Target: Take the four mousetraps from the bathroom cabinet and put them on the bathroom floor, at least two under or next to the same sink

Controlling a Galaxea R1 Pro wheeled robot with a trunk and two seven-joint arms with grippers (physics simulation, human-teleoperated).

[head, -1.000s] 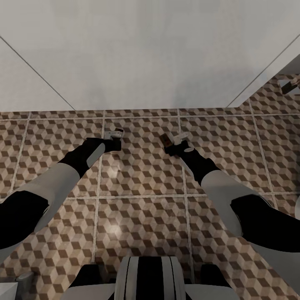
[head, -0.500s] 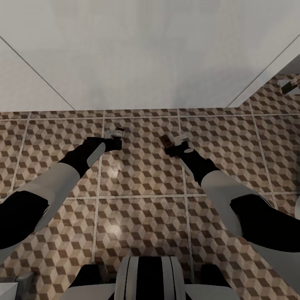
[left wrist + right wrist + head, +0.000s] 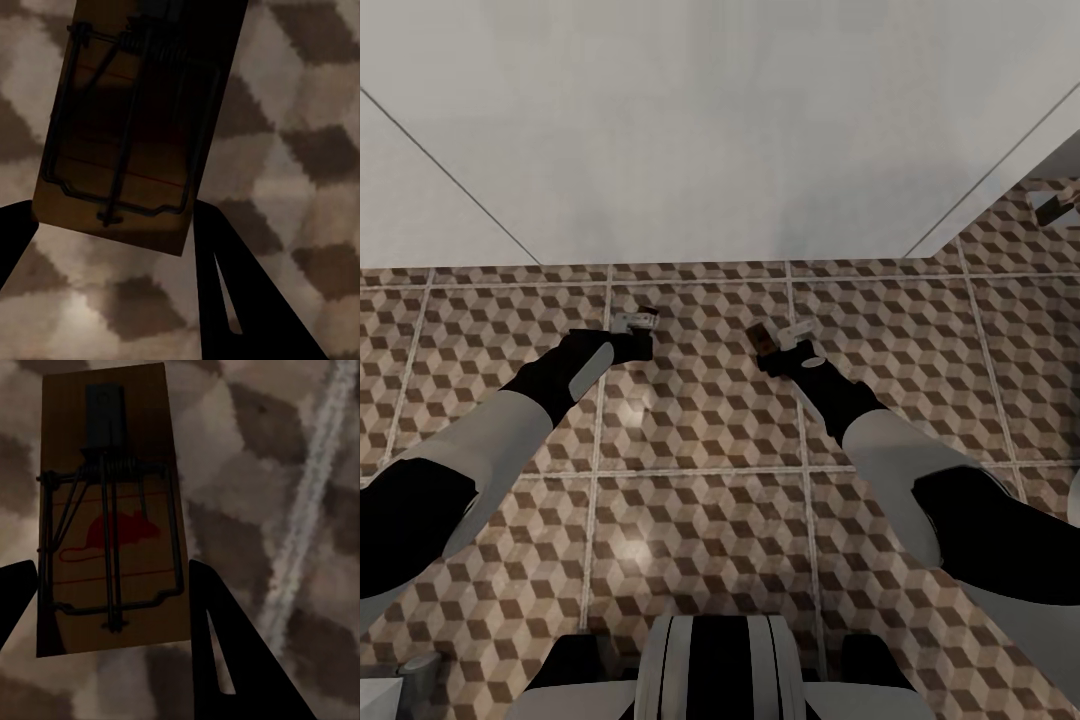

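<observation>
Both arms reach down over the cube-patterned bathroom floor (image 3: 700, 520), just in front of a plain white boxy unit (image 3: 710, 130); no basin or tap shows. My left gripper (image 3: 633, 330) is shut on a tan mousetrap (image 3: 127, 127) with a black wire spring. Its dark fingers (image 3: 225, 285) flank the trap's end low above the tiles. My right gripper (image 3: 777, 340) is shut on a second mousetrap (image 3: 112, 510) with a red mouse print, held just above the floor beside a grout line. The cabinet is out of view.
A small dark object (image 3: 1057, 206) lies on the tiles past the white unit's right corner. A grey cylinder (image 3: 415, 675) stands at the lower left. A white curved edge (image 3: 1074, 510) shows at the right. My base (image 3: 720, 670) is below.
Almost nothing. The trap end at the left gripper looks the same, and its red spot still faces the head camera. Both arms stay in place.
</observation>
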